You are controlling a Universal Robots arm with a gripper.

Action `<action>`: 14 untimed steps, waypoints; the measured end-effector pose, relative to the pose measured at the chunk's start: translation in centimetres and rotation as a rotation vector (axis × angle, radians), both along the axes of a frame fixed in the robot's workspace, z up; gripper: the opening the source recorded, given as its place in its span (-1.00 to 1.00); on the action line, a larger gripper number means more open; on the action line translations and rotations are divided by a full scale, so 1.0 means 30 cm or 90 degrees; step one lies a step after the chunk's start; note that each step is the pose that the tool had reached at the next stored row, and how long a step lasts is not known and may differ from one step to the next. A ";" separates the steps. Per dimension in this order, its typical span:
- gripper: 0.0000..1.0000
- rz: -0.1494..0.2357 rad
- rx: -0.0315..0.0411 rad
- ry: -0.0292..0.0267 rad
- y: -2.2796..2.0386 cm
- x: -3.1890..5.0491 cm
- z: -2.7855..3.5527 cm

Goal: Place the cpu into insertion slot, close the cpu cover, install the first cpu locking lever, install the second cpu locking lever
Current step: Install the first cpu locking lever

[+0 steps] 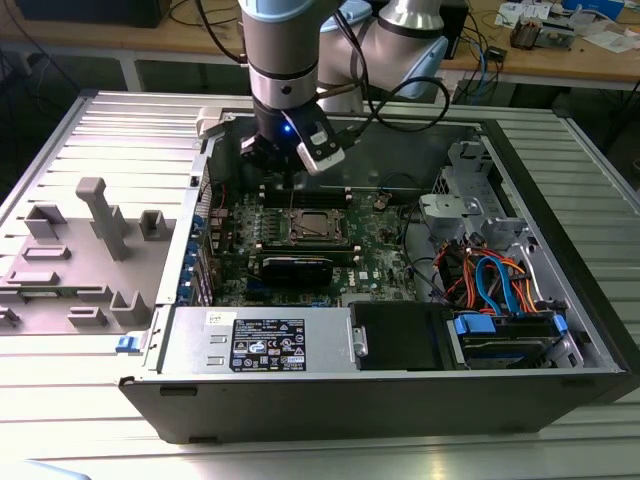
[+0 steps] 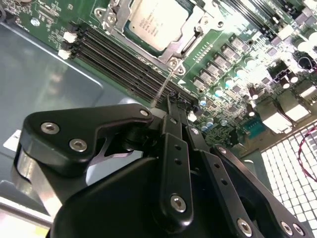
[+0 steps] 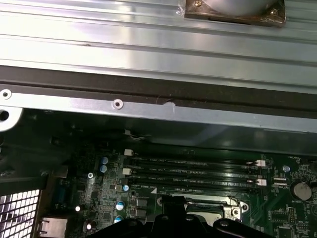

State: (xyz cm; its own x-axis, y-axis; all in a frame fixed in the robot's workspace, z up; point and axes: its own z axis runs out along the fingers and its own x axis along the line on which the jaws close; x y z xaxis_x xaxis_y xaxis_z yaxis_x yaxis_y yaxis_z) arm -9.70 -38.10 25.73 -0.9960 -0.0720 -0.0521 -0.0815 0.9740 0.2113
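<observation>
- The open computer case (image 1: 300, 410) lies on its side on the ribbed metal table (image 1: 330, 462), its near wall towards that table's near edge.
- Just inside the near wall sits the power supply (image 1: 200, 345); towards the exterior view's right are blue cables (image 1: 500, 285) over the drive bay.
- On the table, at the exterior view's left of the case, rests a grey moulded fixture (image 1: 90, 240).
- The green motherboard (image 1: 380, 260) covers the case floor, and the insertion slot (image 1: 346, 238) lies near its middle.
- The cpu (image 2: 156, 22) sits flat in that slot, with the cpu cover (image 2: 113, 17) lying down around its edges.
- A thin locking lever (image 2: 163, 87) rises tilted from the slot's corner towards the pincer.
- Beyond the slot run the long black memory slots (image 3: 198, 171).
- The gripper (image 2: 171, 101) hangs above those slots, fingers drawn narrow and close together — the lever's end is just beside the tips, and it is not pinched.
- Farthest stands a cluttered workbench (image 1: 560, 60).
</observation>
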 end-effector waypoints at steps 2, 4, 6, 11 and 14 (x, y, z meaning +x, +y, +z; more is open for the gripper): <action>-0.79 0.000 -0.0001 0.0001 0.000 0.009 -0.001; -0.79 0.000 -0.0001 0.0000 0.000 0.009 -0.001; -0.79 0.000 -0.0001 -0.0033 0.000 0.010 -0.002; -0.79 -0.006 -0.0001 -0.0212 0.000 0.013 -0.013; -0.79 -0.018 -0.0004 -0.0211 0.000 0.017 -0.016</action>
State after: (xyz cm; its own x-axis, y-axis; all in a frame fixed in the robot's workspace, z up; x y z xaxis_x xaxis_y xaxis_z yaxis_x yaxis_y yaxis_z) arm -9.18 -38.11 25.24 -0.9954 -0.0446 -0.0851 -0.0616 0.9761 0.2083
